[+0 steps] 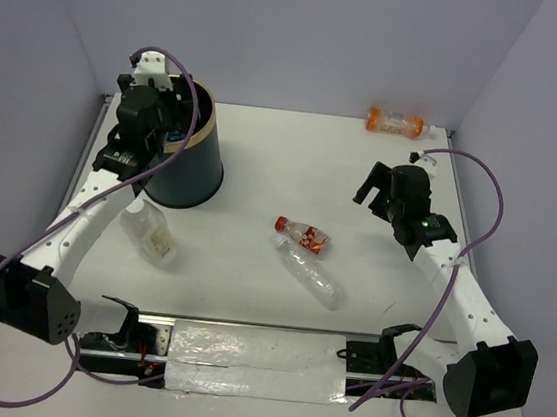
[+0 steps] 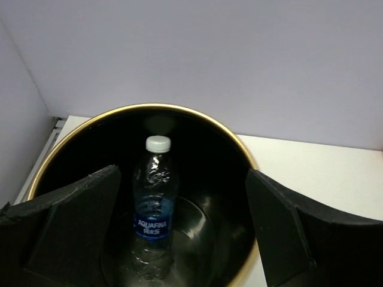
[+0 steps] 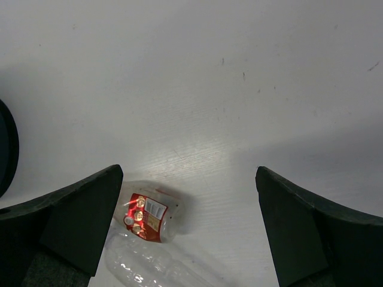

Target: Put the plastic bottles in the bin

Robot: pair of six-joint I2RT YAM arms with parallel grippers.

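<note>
thin clear plastic, likely crushable, the red-cap bottle [image 1: 302, 234] lies on the desk [image 1: 294, 160] seemingly touching the long clear bottle [image 1: 309, 274], best pinched mid-body; left fingers [image 2: 72, 227] over the bin [image 1: 190, 173] and right fingers [image 3: 78, 218] gape empty

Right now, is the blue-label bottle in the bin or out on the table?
In the bin. The left wrist view looks down into it: the blue-label bottle stands cap up on its dark floor, ringed by the gold rim.

Glossy clear plastic blue-label bottle [image 2: 154, 209] inside the bin [image 2: 239, 149], dark, sheeny, gold-rimmed; matt white table [image 1: 293, 170].
</note>
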